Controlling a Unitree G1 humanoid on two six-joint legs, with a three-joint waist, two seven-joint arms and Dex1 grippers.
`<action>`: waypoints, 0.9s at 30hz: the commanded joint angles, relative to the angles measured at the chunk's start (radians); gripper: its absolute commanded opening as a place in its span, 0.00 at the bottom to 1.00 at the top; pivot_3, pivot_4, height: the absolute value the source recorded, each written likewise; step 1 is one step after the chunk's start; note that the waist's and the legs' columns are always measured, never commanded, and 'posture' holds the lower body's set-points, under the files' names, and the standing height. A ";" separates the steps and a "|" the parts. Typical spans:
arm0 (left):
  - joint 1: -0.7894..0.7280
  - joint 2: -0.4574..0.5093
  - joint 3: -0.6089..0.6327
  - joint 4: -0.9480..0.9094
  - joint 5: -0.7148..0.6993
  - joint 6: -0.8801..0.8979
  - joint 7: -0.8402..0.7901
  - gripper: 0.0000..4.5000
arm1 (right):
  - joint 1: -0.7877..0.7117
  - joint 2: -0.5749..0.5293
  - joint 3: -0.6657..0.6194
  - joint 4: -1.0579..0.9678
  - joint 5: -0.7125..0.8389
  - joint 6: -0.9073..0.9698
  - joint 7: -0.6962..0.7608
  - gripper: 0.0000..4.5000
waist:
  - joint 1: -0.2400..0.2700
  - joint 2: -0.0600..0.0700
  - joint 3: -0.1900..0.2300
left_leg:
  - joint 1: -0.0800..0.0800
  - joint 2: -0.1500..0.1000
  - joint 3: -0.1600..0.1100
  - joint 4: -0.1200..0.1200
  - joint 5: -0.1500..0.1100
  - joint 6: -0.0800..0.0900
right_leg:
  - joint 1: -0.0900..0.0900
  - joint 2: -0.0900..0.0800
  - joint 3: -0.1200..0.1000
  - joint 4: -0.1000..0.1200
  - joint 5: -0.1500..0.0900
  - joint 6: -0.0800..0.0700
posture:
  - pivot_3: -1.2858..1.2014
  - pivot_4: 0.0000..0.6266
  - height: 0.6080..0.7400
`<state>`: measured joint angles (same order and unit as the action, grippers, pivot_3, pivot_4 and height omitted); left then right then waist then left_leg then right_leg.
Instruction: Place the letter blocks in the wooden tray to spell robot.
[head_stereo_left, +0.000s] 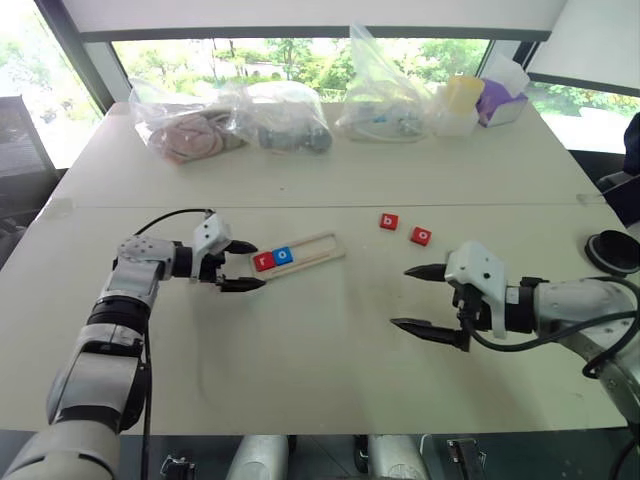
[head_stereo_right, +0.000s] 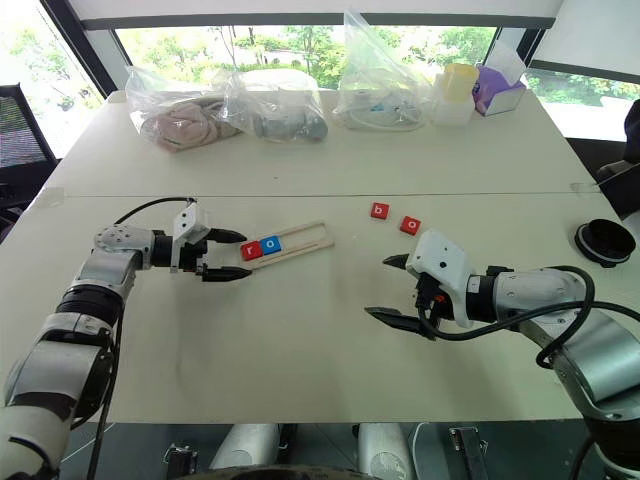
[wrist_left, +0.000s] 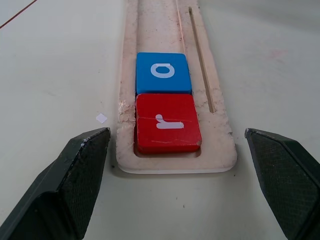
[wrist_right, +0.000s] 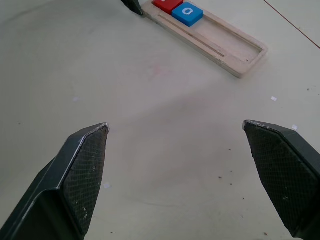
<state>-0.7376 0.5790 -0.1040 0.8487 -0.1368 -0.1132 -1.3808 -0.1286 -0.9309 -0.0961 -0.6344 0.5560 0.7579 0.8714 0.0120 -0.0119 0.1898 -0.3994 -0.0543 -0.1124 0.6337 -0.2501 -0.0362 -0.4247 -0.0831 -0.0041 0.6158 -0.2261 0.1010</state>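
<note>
The wooden tray (head_stereo_left: 318, 247) lies at an angle left of the table's middle. A red "r" block (head_stereo_left: 263, 261) and a blue "o" block (head_stereo_left: 284, 255) sit side by side at its left end. My left gripper (head_stereo_left: 241, 266) is open right at that end, its fingers either side of the tray's tip, holding nothing. Two red blocks, "b" (head_stereo_left: 389, 221) and "o" (head_stereo_left: 421, 236), lie loose on the table to the right of the tray. My right gripper (head_stereo_left: 418, 298) hovers open and empty in front of those two blocks. In the left wrist view the "r" block (wrist_left: 167, 122) lies between the fingers.
Clear plastic bags (head_stereo_left: 230, 120) with cloth and other items line the far side of the table, beside a yellow-lidded container (head_stereo_left: 460, 105) and a purple box (head_stereo_left: 500, 100). A black round object (head_stereo_left: 612, 251) sits at the right edge. A seam (head_stereo_left: 400, 205) runs across the table.
</note>
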 joint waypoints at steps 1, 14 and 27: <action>0.024 -0.004 0.001 -0.050 0.017 -0.018 0.028 1.00 | -0.005 0.000 -0.034 -0.036 0.010 -0.009 -0.017 0.98 | 0.000 0.000 0.000 | 0.000 0.000 0.000 0.000 0.000 0.000 | 0.000 0.000 0.000 0.000 0.000 0.000 | 0.52 0.24 1.00; 0.079 0.009 -0.007 -0.055 0.073 -0.059 0.116 1.00 | -0.025 -0.005 -0.022 -0.030 0.003 -0.019 -0.039 0.98 | 0.000 0.000 0.000 | 0.003 0.000 0.000 0.002 0.000 0.000 | 0.002 0.000 0.000 0.004 0.000 0.000 | 0.52 0.24 1.00; 0.152 -0.009 0.008 -0.069 0.059 -0.152 0.149 0.70 | -0.040 -0.007 -0.016 -0.031 0.001 -0.019 -0.039 1.00 | -0.001 0.002 -0.002 | 0.010 0.002 0.000 0.004 0.000 0.000 | 0.010 0.000 0.001 0.004 0.000 -0.001 | 0.52 0.24 1.00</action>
<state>-0.6208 0.5625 -0.0824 0.7643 -0.1098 -0.2511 -1.2456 -0.1516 -0.9300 -0.0951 -0.6345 0.5551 0.7550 0.8316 0.0113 -0.0096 0.1879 -0.3894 -0.0527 -0.1127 0.6375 -0.2501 -0.0361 -0.4147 -0.0827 -0.0035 0.6197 -0.2257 0.0997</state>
